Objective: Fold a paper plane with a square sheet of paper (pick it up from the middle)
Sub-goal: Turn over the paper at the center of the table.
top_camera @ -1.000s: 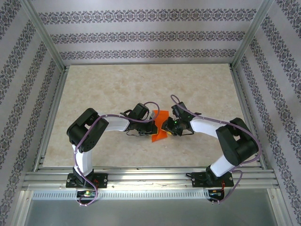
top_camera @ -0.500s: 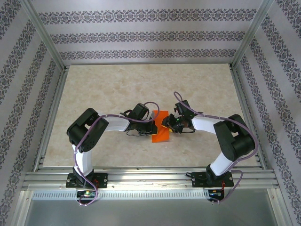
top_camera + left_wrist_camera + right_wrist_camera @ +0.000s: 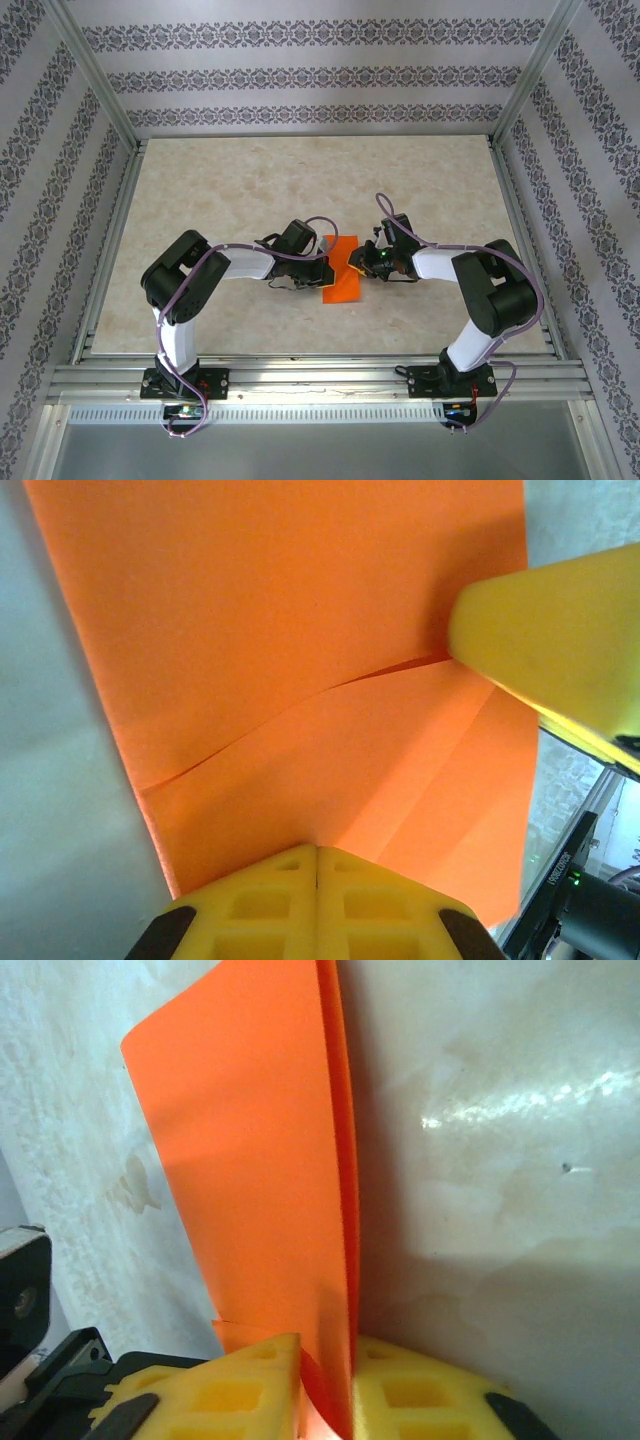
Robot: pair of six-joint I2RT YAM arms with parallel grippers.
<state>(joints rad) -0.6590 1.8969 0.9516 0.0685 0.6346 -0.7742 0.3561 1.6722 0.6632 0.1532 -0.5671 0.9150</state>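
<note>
Orange sheet (image 3: pixel 340 287), partly folded, at centre of table (image 3: pixel 200 200), between arms. Left gripper (image 3: pixel 317 865) closed, tips pinning sheet down. Right gripper (image 3: pixel 326 1375) closing on its raised edge. Risk: uneven pull skews crease, or pinned sheet slides.

I count one orange sheet of paper (image 3: pixel 340 285) mid-frame, lying on one counter (image 3: pixel 250 180). Two arms rise from the bottom edge, the left arm (image 3: pixel 185 285) and right arm (image 3: pixel 490 295), carrying two pincers: left pincer (image 3: pixel 322 272), right pincer (image 3: pixel 358 262).
</note>
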